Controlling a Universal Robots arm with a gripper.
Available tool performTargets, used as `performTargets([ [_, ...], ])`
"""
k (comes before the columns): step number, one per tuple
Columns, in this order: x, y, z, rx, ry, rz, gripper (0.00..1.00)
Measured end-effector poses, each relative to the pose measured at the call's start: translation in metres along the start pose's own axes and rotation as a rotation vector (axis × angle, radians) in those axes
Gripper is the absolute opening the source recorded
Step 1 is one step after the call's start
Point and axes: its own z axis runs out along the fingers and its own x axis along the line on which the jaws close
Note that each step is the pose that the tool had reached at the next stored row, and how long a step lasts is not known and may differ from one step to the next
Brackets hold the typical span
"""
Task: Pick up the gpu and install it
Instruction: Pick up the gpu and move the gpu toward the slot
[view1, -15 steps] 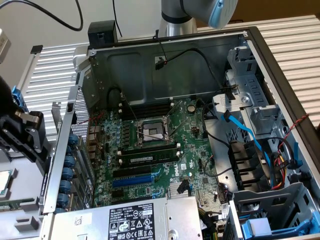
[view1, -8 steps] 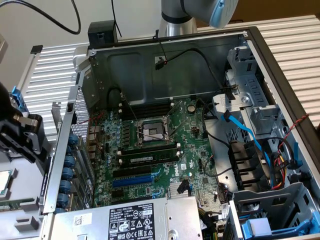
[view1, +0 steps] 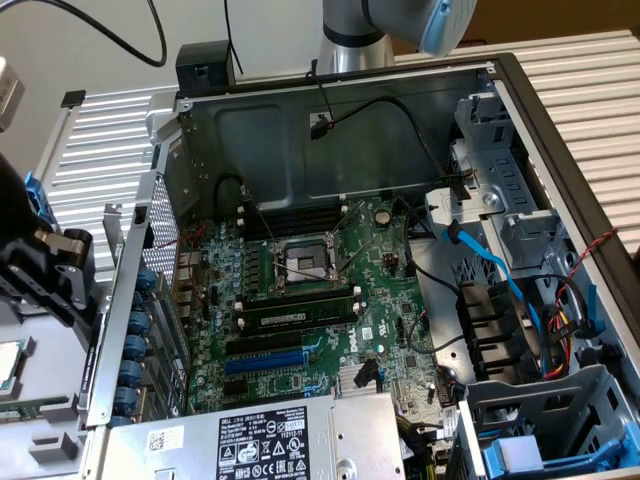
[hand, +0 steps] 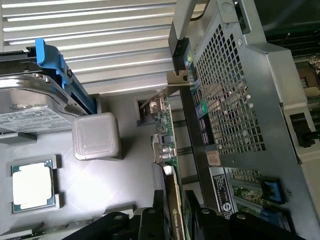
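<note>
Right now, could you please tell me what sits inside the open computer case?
A green motherboard with its CPU socket, a memory stick, blue cables and a power supply. The board's edge beneath that supply is covered.

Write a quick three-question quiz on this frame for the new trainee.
1. True or false: the graphics card is already seated in a slot on the motherboard.
2. The gripper is nearest to: A) the graphics card, B) the hard drive, C) the processor chip.
3. What colour is the rail on the hard drive?

Key
1. False. The graphics card stands on edge outside the case, beside its mesh wall.
2. A.
3. Blue.
</note>
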Motion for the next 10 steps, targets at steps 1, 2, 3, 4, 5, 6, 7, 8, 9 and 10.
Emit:
performTargets([
  [1,-0.0012,-0.0004,0.0001,0.0002,0.0008,0.0,0.3],
  [2,-0.0019,-0.0008,0.0,0.0003,0.0014,0.0,0.3],
  [3,-0.0024,-0.0014,-0.0001,0.0005,0.0018,0.0,0.32],
  [4,-0.0032,-0.0023,-0.0002,0.0005,0.0022,0.0,0.38],
  [5,-0.0037,-0.0031,-0.0003,0.0006,0.0023,0.0,0.44],
  [6,-0.004,-0.0038,-0.0004,0.0004,0.0023,0.0,0.44],
  [7,-0.0044,-0.0049,-0.0005,-0.0002,0.0024,0.001,0.44],
  [8,-0.0048,-0.0063,-0.0004,-0.0023,0.0027,0.001,0.51],
  [9,-0.005,-0.0076,0.0,-0.0043,0.0031,0.001,0.51],
  [10,-0.0052,-0.009,0.0011,-0.0066,0.0036,0.001,0.51],
])
